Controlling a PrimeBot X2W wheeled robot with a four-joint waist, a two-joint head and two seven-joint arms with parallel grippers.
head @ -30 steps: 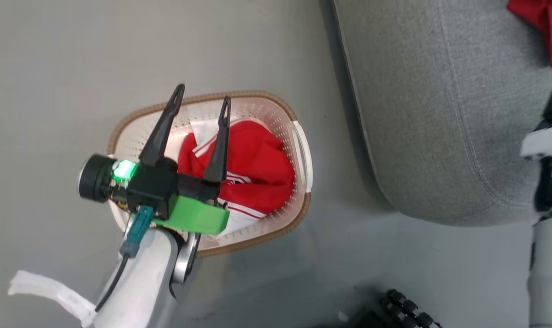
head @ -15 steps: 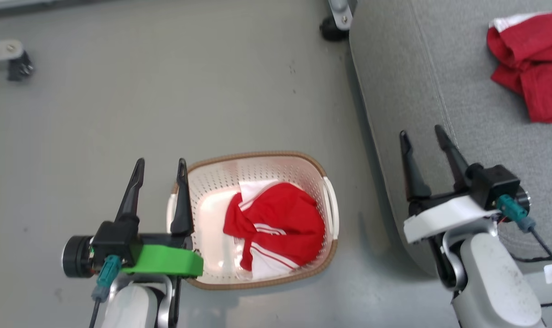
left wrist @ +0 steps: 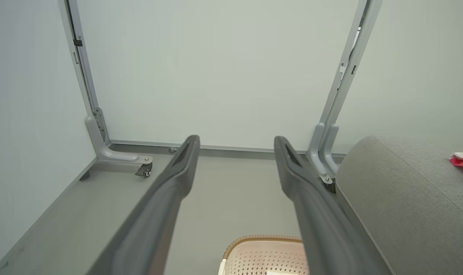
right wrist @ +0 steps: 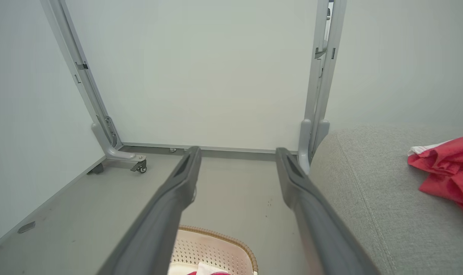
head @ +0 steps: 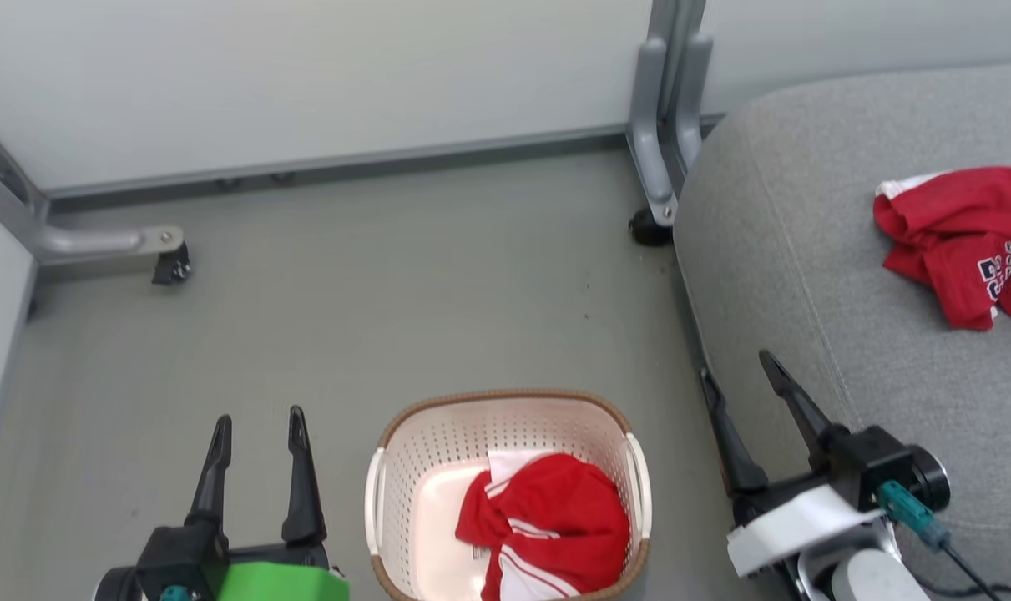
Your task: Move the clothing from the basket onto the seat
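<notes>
Clothing [head: 549, 524], red with white stripes, lies bunched inside the basket [head: 505, 396], which stands on the grey floor [head: 388, 292] near the seat [head: 806, 284]. A second red garment [head: 956, 238] with navy lettering lies crumpled on the seat, well apart from the basket. Left gripper [head: 258, 416] hovers over the floor just left of the basket, fingers spread, holding nothing. Right gripper [head: 735, 367] sits by the seat's near edge, right of the basket, fingers likewise parted and empty. Grey frame legs [head: 659, 150] on casters stand along the pale wall.
</notes>
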